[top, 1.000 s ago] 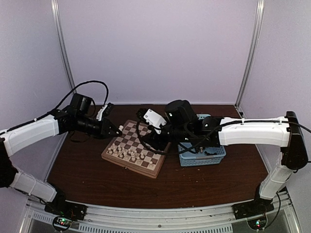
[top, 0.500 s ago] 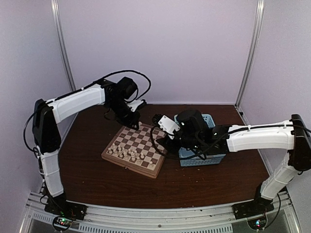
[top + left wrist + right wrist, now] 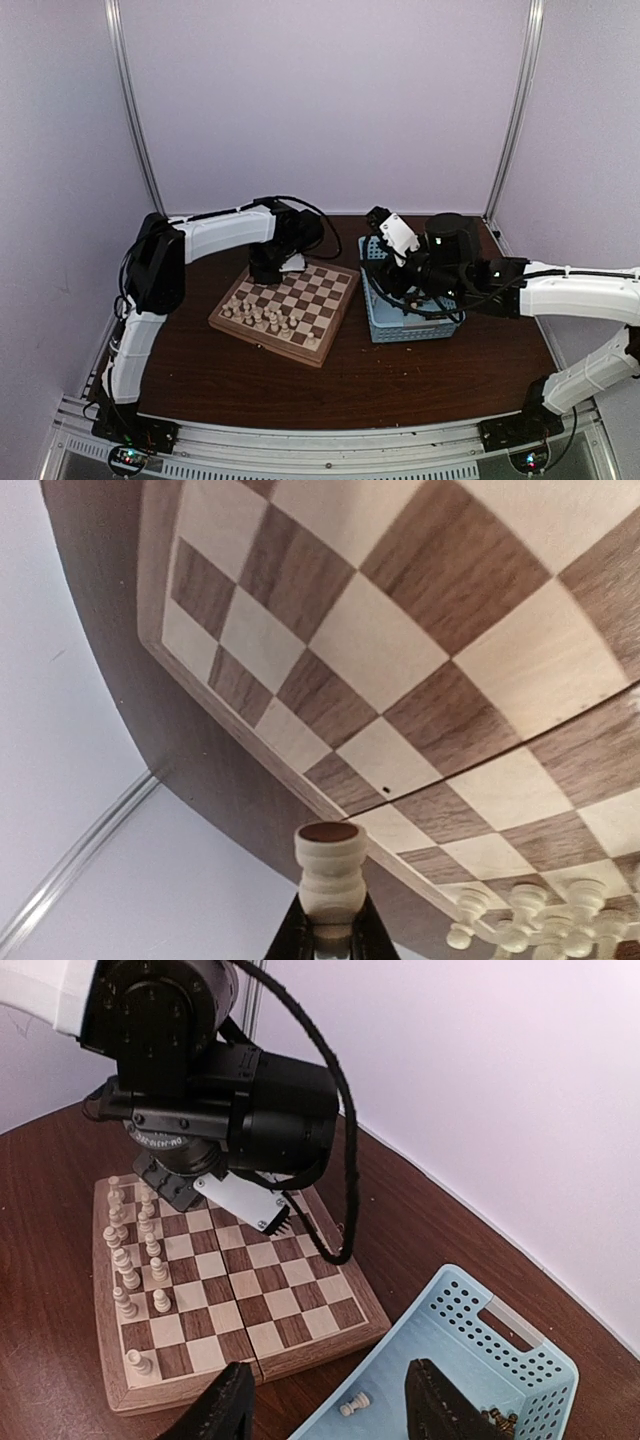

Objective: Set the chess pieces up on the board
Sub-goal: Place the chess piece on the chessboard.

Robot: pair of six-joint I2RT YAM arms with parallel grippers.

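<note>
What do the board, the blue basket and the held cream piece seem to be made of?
The board: wood, smooth matte; grain shows in the squares. The basket: light-blue plastic, moulded with round holes. The cream piece: probably turned wood, possibly plastic.

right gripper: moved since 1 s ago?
Yes. In the top view the right gripper has pulled back to the right, off the board's right edge, and now hangs open over the blue basket.

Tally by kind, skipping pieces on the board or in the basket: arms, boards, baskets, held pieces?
Arms: 2, left arm, right arm
Board: 1
Basket: 1
Held chess piece: 1, cream, in the left gripper
Total: 5
</note>
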